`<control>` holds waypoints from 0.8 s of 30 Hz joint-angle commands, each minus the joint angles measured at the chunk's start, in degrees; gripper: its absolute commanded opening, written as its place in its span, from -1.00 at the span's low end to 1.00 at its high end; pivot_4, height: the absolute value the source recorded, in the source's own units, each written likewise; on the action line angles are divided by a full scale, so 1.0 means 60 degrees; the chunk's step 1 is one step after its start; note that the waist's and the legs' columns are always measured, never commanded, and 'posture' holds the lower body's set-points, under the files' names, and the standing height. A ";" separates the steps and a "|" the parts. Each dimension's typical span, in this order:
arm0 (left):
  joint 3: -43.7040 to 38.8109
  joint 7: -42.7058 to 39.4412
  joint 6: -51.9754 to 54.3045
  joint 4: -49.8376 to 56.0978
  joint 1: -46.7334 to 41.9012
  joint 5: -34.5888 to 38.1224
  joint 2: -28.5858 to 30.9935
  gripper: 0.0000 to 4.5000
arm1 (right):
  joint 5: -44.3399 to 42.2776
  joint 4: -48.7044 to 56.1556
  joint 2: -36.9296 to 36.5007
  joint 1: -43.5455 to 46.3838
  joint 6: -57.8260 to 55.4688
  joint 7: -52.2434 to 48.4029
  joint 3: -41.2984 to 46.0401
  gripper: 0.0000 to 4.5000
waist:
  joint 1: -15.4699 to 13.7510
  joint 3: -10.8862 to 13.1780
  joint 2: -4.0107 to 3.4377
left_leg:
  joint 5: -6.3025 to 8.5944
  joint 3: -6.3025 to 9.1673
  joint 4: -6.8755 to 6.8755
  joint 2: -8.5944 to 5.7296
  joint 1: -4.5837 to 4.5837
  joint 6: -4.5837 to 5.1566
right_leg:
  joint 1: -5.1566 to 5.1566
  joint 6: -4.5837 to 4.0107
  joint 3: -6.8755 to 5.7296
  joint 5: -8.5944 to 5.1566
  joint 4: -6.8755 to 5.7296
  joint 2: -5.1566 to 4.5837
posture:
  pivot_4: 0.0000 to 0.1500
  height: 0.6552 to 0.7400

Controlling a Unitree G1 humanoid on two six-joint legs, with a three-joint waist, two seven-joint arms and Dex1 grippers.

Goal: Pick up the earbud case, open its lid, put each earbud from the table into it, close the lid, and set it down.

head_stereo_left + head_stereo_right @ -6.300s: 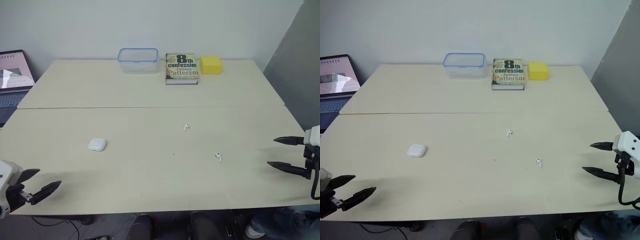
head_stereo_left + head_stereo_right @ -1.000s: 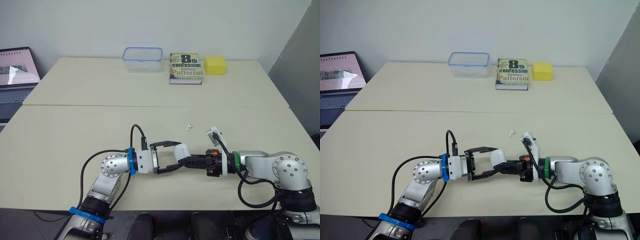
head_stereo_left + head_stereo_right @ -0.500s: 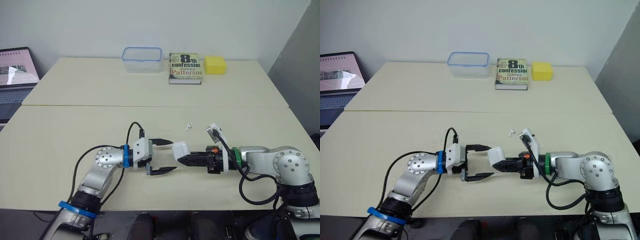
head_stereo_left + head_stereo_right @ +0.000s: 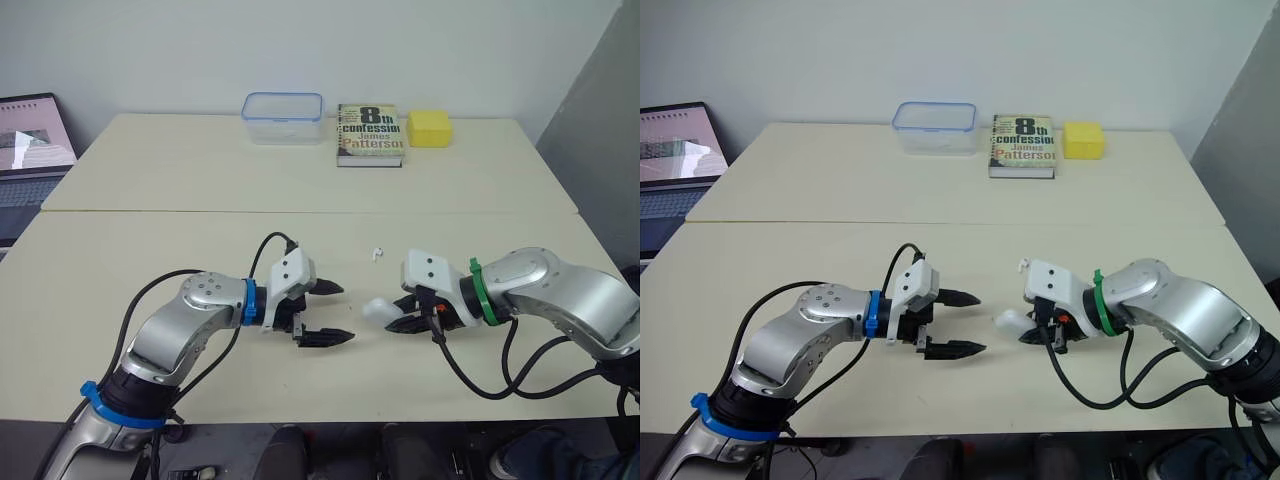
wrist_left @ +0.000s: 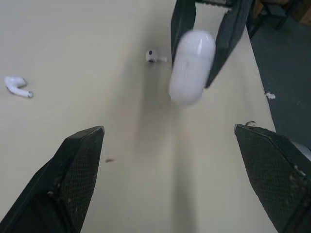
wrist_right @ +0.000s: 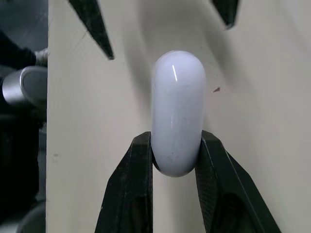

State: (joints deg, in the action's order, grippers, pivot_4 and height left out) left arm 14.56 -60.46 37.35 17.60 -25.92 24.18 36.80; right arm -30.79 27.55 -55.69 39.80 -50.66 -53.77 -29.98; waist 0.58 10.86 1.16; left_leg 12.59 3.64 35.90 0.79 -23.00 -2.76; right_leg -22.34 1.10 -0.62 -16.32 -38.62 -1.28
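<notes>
The white earbud case (image 6: 177, 111) (lid shut) sits in the right gripper (image 6: 176, 139), both earbuds (image 5: 17, 86) lying nearby.

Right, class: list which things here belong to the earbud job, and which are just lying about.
Job: case, held in the right gripper; earbud; second earbud; open left gripper.
Lying about: box, book, yellow block, laptop.

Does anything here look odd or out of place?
Nothing stands out. The right tool grips the closed earbud case, the left tool is open beside it, and two earbuds lie loose on the table.
</notes>
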 commanded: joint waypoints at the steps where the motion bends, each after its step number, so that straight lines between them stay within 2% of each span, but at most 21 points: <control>1: 0.0410 -0.0011 -0.0058 0.0283 -0.0509 -0.0291 -0.0081 1.00 | 0.0776 0.0010 0.0115 0.0214 0.0566 -0.0574 -0.0118 -0.66 | -0.0003 0.0000 0.0000 | 0.0000 -0.0001 0.0001 0.0000 0.0000 0.0000 | 0.0001 0.0000 0.0001 0.0000 -0.0001 0.0000 | 1.00 1.00; 10: 0.1124 -0.0142 -0.0314 0.0302 -0.0785 -0.0816 -0.0123 1.00 | 0.1527 -0.0300 0.0692 0.0279 0.0495 -0.1211 0.0005 -0.66 | -0.0020 0.0000 0.0001 | 0.0000 -0.0001 0.0001 0.0001 0.0003 0.0000 | 0.0000 0.0000 0.0003 0.0000 -0.0006 0.0001 | 1.00 1.00; 22: 0.1253 -0.0177 -0.0562 0.0069 -0.0775 -0.1104 -0.0340 1.00 | 0.1830 -0.0237 0.1214 0.0509 -0.0006 -0.1411 0.0092 -0.66 | -0.0020 0.0000 0.0001 | 0.0000 0.0001 0.0011 0.0000 0.0004 0.0000 | 0.0001 0.0000 0.0004 0.0000 -0.0021 0.0000 | 1.00 1.00; 24: 0.1228 -0.0170 -0.0618 0.0011 -0.0776 -0.1107 -0.0405 0.82 | 0.1852 -0.0222 0.1245 0.0498 -0.0032 -0.1427 0.0112 -0.66 | -0.0021 0.0000 0.0001 | 0.0000 0.0001 0.0011 -0.0001 0.0004 0.0000 | 0.0001 0.0000 0.0005 0.0000 -0.0021 -0.0001 | 1.00 1.00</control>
State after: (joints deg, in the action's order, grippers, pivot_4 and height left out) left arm 22.11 -60.98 34.59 17.23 -29.85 17.55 34.76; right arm -19.72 24.82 -48.33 41.79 -50.82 -61.96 -30.93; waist 0.45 10.86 1.17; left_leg 12.59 3.65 35.97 0.78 -22.97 -2.76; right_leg -22.34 1.09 -0.59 -16.31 -38.76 -1.28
